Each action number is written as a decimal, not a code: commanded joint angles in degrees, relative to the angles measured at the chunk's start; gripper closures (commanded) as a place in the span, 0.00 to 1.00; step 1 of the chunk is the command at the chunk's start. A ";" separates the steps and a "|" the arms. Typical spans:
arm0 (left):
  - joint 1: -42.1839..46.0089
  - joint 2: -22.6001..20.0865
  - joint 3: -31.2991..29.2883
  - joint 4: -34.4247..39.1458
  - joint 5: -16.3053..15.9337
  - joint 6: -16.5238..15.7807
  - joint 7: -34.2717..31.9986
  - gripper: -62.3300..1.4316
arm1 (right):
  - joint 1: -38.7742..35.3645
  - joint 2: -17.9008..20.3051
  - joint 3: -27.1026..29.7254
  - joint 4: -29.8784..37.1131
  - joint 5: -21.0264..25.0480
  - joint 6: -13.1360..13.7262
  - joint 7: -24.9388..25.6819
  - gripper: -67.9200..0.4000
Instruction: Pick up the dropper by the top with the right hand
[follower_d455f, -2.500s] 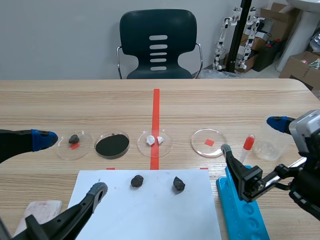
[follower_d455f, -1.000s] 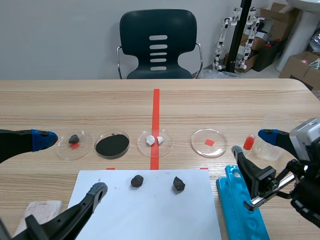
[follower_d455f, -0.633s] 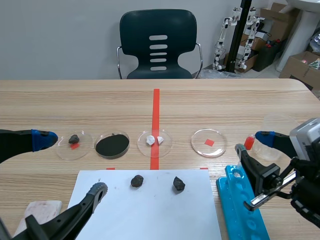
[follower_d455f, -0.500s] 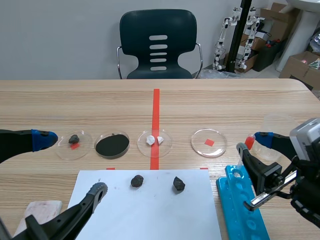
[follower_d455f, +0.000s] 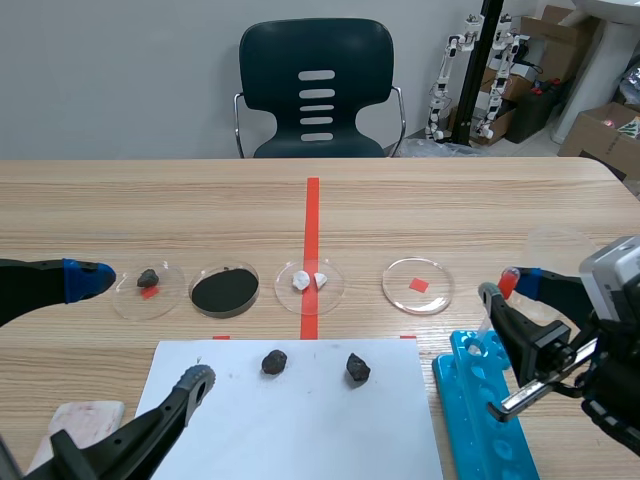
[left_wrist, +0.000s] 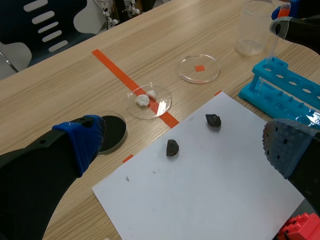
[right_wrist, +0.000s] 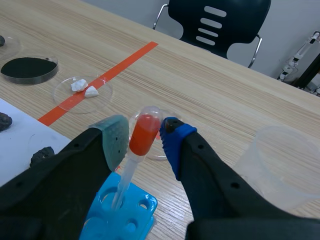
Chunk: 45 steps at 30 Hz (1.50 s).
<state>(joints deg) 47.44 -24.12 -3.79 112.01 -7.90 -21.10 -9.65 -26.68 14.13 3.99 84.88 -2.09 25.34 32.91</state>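
The right gripper is closing on the dropper's red top; the left gripper is held wide open.

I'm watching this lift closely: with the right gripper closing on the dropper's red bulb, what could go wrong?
The right gripper is closing on the dropper's soft red bulb; squeezing too hard might expel any liquid inside or make it slip.
Its tube leans in the blue rack; a crooked lift could drag the rack.
The clear cup stands close beside the gripper and could be bumped.
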 joint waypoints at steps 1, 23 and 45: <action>0.00 0.11 -0.20 0.57 -0.37 0.00 -0.85 0.00 | 0.50 0.76 0.15 1.29 0.81 0.00 0.66 0.80; 0.00 0.11 -0.20 0.57 -0.37 0.00 -0.85 0.00 | 0.46 0.76 0.17 1.29 0.81 0.00 0.68 0.98; 0.00 0.11 -0.20 0.57 -0.37 0.00 -0.83 0.00 | -3.04 0.81 0.22 4.13 0.81 0.00 4.98 0.98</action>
<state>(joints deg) 47.44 -24.12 -3.79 112.01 -7.90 -21.10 -9.65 -29.61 14.13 3.99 87.57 -2.11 25.34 37.04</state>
